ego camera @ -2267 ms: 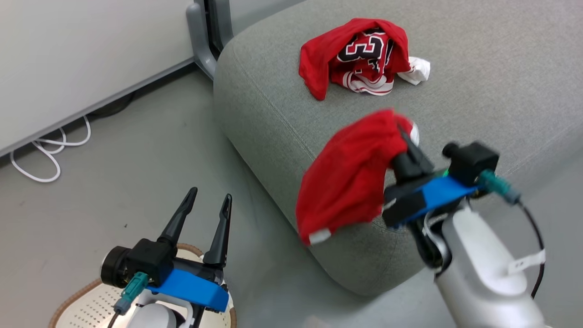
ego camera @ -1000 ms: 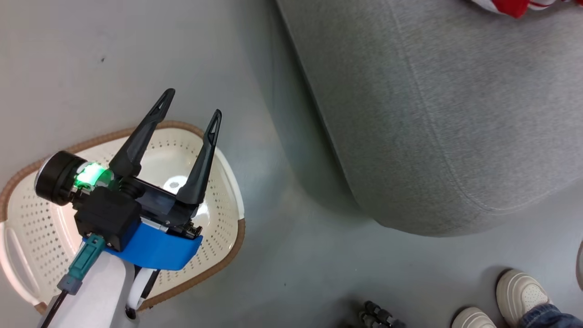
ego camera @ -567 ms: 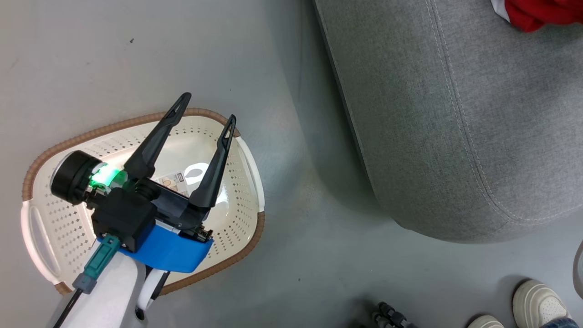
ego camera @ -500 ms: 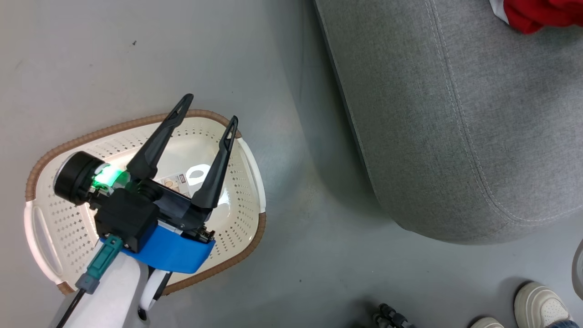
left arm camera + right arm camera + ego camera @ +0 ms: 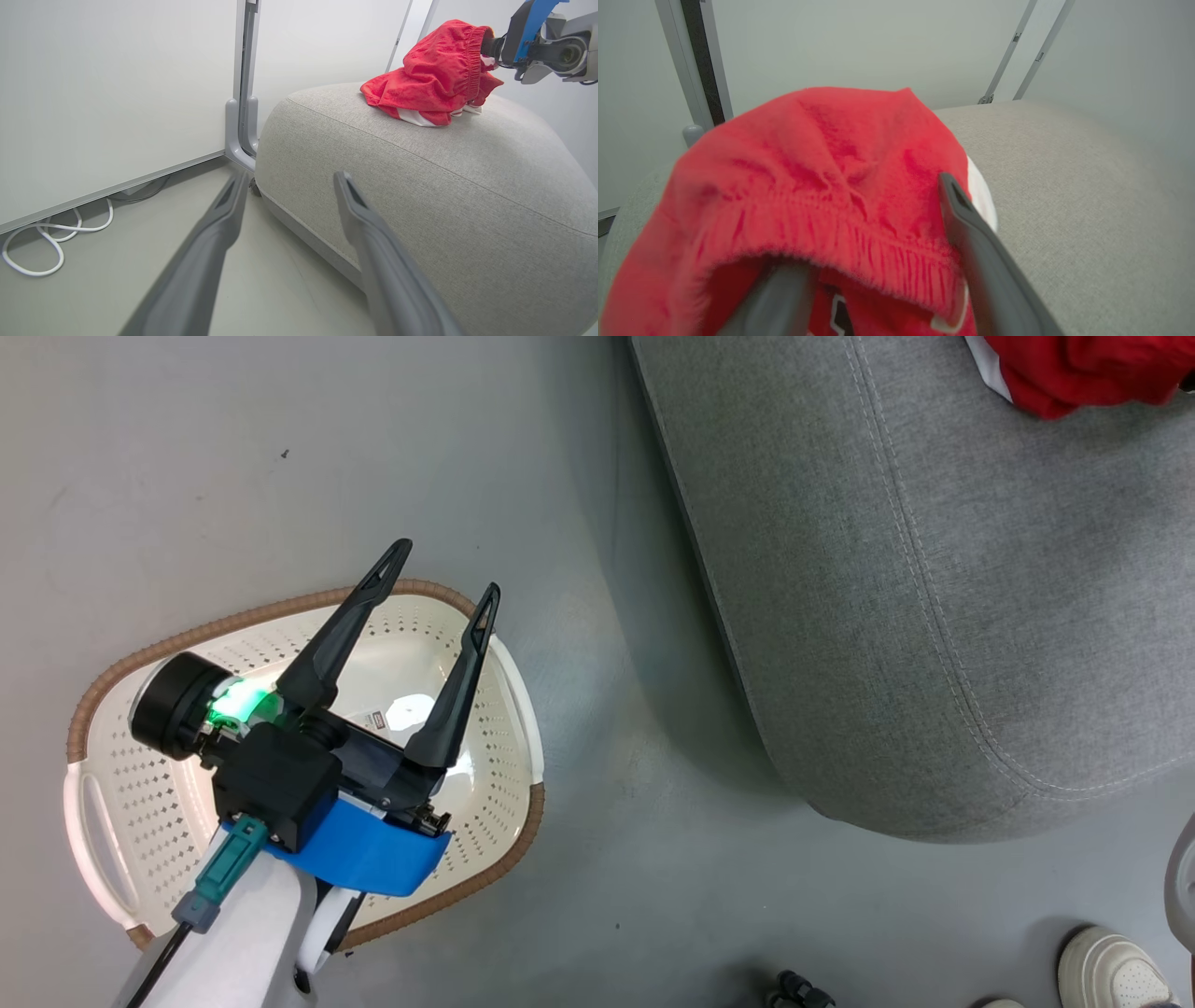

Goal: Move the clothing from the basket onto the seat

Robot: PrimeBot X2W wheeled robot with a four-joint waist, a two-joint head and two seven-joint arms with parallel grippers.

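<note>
1. Around the work: smooth grey floor. A looped white cable lies at the foot of a white wall panel. A grey upright post stands by the seat's far corner. A person's pale shoe is at the lower right of the head view.
2. In the way: the left gripper hangs over the basket, fingers spread wide with nothing between them, and hides part of the basket's middle.
3. The cream-white perforated plastic basket with a brown woven-look rim sits on the floor near the seat, not touching it. A small printed label lies on its bottom.
4. The large grey woven-fabric seat cushion carries the clothing: red shorts with an elastic waistband heaped on a red jersey with white trim.
5. The right gripper is at the heap, fingers well apart. One finger lies bare beside the shorts. The other is under the waistband with its tip hidden, so I cannot tell whether cloth hangs on it
</note>
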